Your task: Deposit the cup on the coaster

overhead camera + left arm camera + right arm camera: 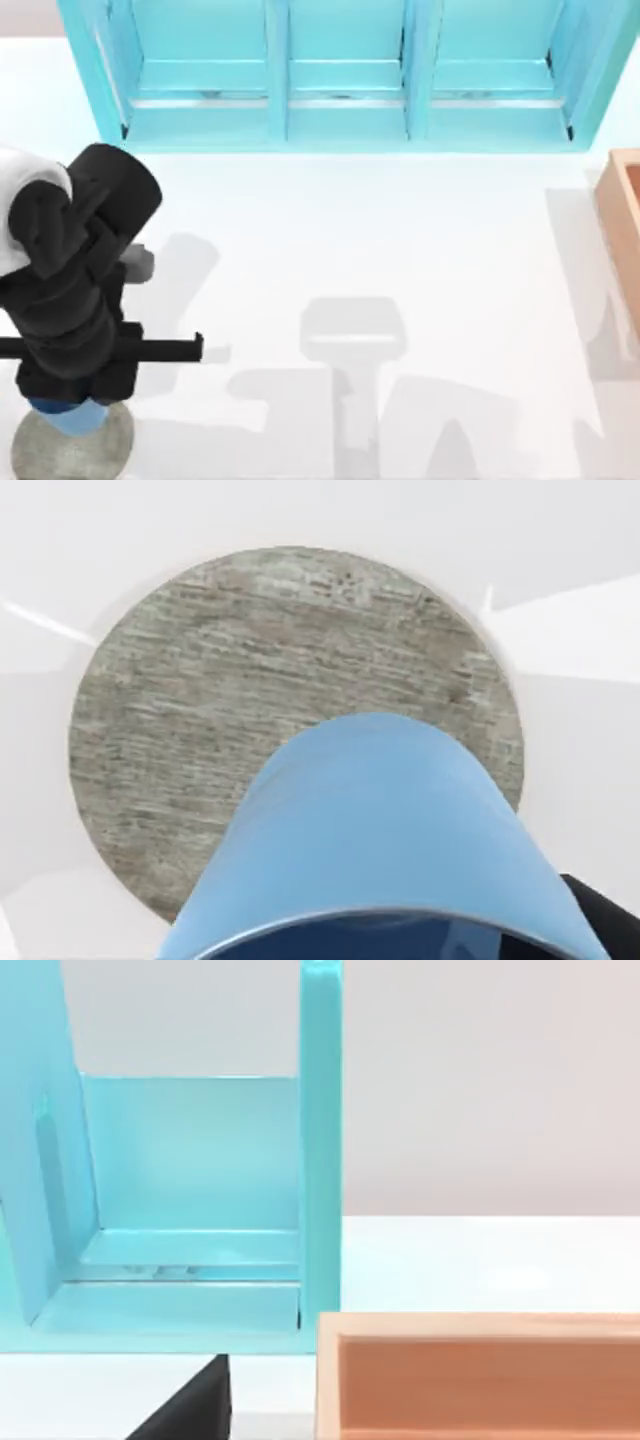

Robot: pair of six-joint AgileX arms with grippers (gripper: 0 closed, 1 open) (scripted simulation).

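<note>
The light blue cup [72,416] sits under my left gripper [68,390] at the table's front left corner. The gripper is shut on the cup and holds it upright over the coaster [108,448], a flat grey speckled disc. In the left wrist view the cup [380,830] stands over the near part of the coaster [230,700], which shows past it on the far side and to the left. Whether the cup's base touches the disc is hidden. My right arm is parked off the table's right side; a black part of it [185,1410] appears in the right wrist view.
A turquoise shelf unit [345,75] with three bays runs along the back of the table. An orange-brown wooden box [622,215] stands at the right edge. The white tabletop [350,240] lies open between them.
</note>
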